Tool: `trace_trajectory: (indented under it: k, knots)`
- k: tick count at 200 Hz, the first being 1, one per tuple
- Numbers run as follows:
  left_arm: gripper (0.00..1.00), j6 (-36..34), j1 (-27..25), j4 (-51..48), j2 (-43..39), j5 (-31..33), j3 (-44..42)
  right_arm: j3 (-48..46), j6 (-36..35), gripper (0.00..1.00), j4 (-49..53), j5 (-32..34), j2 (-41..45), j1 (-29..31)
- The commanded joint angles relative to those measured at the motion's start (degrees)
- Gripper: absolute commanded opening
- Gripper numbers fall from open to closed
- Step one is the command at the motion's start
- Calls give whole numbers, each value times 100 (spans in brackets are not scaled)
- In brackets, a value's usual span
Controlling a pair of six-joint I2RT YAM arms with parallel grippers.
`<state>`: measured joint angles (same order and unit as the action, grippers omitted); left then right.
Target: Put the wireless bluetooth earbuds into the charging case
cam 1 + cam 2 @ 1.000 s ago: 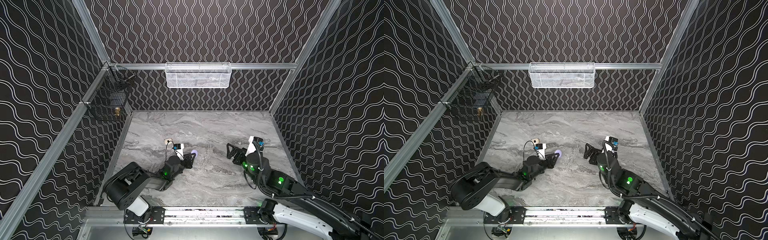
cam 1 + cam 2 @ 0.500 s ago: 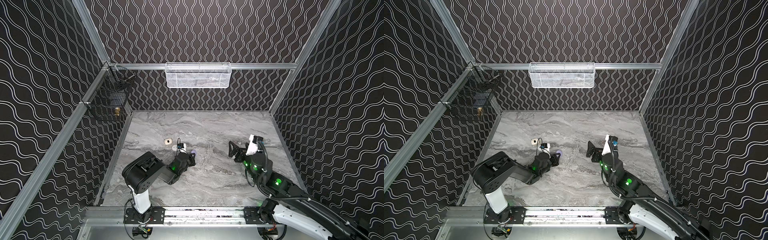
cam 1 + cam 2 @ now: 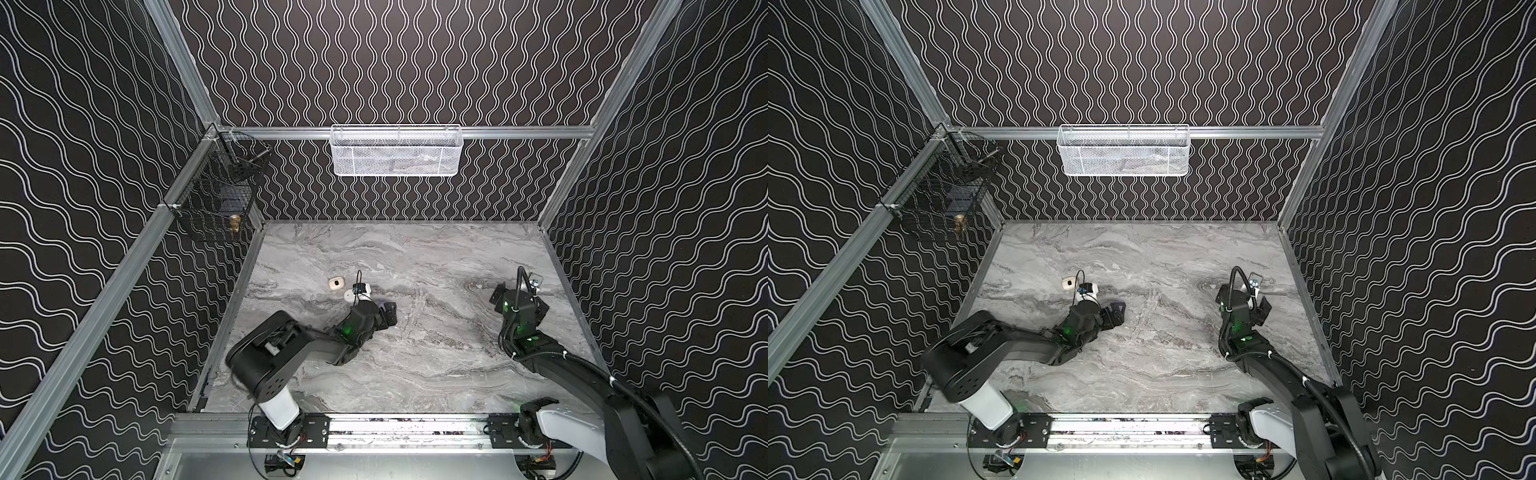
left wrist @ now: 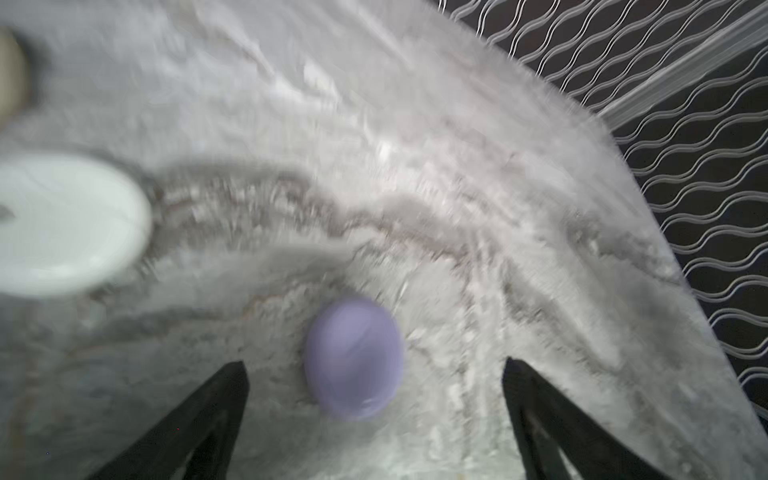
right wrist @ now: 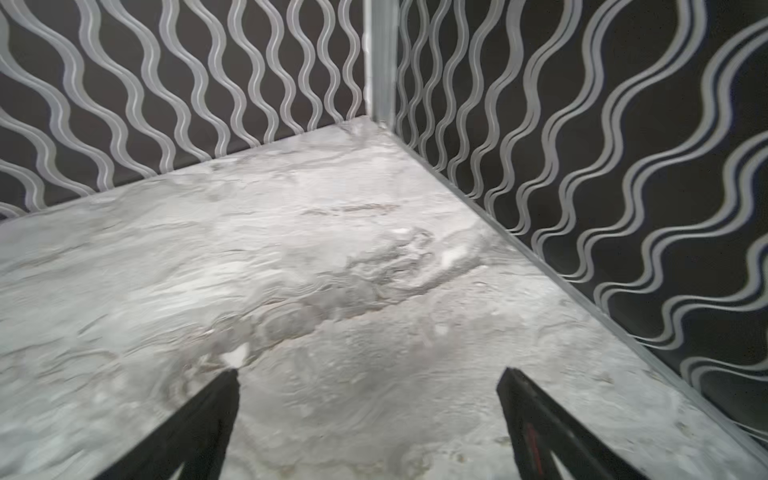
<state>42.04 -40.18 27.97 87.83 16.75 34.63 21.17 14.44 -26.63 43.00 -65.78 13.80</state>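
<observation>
Lilac case [image 4: 353, 357] inside splayed left pincer [image 4: 375, 361] (untouched)

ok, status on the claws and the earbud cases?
Left claw open, lilac case loose between its fingers, looks shut. Right claw open, empty. No earbuds in view. White case alongside, nothing blocking.

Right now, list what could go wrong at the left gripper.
The lilac case lies loose between the tips of the open left gripper; an off-centre close could flick it away. The white case sits close by; a sideways sweep might knock it. The lilac case looks shut, blocking any bud.
</observation>
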Motion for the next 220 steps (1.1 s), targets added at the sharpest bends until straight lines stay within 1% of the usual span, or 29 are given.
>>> trace_trajectory:
  k: [1,8,14,20,32,43,52,60,66,72,79,87,92,99,105,114,126,137,141,149,154,161,170,177,183,188,197,210,220]
  knots:
    - [99,-794,116,-1819,-568,906,382,-558,-726,100,-1915,206,-478,-55]
    - [99,-1041,222,-2025,-782,1077,481,-682,-865,100,-2530,284,-903,-96]
    - [99,-1310,347,-2139,-961,1176,541,-688,-1335,100,-3311,411,-1269,-157]
    - [99,-1557,478,-2214,-1099,1286,591,-571,-1514,99,-3363,593,-1416,-24]
    - [99,-1998,795,-2249,-1356,1565,588,-533,-1679,100,-3511,328,-1570,31]
    - [99,-2321,1089,-2132,-1501,1997,436,-641,-1631,100,-3947,330,-1654,-20]
    - [99,-2636,1322,-1796,-1555,2389,211,-769,-1732,100,-4343,201,-1709,-101]
    - [99,-3069,1496,-1232,-1541,2626,-111,-889,-1546,100,-4512,16,-1862,-199]
    - [99,-3436,1618,-690,-1481,2764,-387,-995,-1767,99,-5154,-274,-2121,-350]
    - [99,-3758,1737,-138,-1379,2866,-652,-1017,-1965,99,-5722,-319,-2320,-405]
    - [99,-4091,1910,451,-1188,2914,-912,-873,-1875,99,-5338,-431,-2228,-405]
    - [99,-4375,2111,1140,-890,2885,-1166,-602,-1515,100,-4104,-782,-1987,-498]
    - [99,-4519,2243,1578,-660,2785,-1325,-481,-1398,100,-3635,-1032,-1893,-609]
    - [98,-4851,2415,2343,-321,2702,-1431,-479,-1316,99,-3622,-1364,-1914,-812]
    - [98,-4820,2395,2319,-217,2902,-1352,-572,-1329,99,-3925,-1605,-1985,-943]
    - [98,-4731,2446,2243,-214,2513,-1340,-690,-1353,99,-4216,-2026,-2010,-1087]
    - [98,-4870,2498,2951,-111,2020,-1559,-793,-1215,100,-3952,-2553,-1992,-1223]
    - [98,-4702,2667,3504,79,1704,-1746,-1105,-1479,100,-5417,-2605,-2456,-1275]
    - [99,-4629,2770,3714,197,1567,-1793,-1169,-1497,100,-5652,-2592,-2480,-1275]
    - [99,-4594,2928,3868,338,1343,-1789,-1133,-1358,100,-5128,-2574,-2240,-1279]
    - [99,-4509,2945,3564,263,1213,-1695,-1040,-1230,100,-4682,-2461,-2076,-1275]
    - [99,-4450,2990,3048,199,1043,-1556,-896,-1143,100,-4260,-2533,-2012,-1299]
    - [99,-4567,3008,3270,335,859,-1547,-783,-1247,100,-4371,-2530,-2204,-1310]
    - [99,-4675,3008,3429,440,516,-1595,-734,-1341,100,-4604,-2551,-2388,-1310]
    - [99,-4742,3028,3572,531,222,-1641,-816,-1340,100,-4696,-2547,-2320,-1314]
    - [99,-4750,3050,3631,632,95,-1683,-832,-1291,100,-4538,-2533,-2237,-1310]
    - [99,-4877,3060,4069,900,140,-1671,-749,-1252,100,-4310,-2551,-2202,-1310]
    - [99,-4692,3118,3352,651,27,-1566,-756,-1300,100,-4445,-2582,-2289,-1318]
    - [99,-4727,3179,3636,811,13,-1524,-781,-1353,100,-4619,-2555,-2341,-1310]
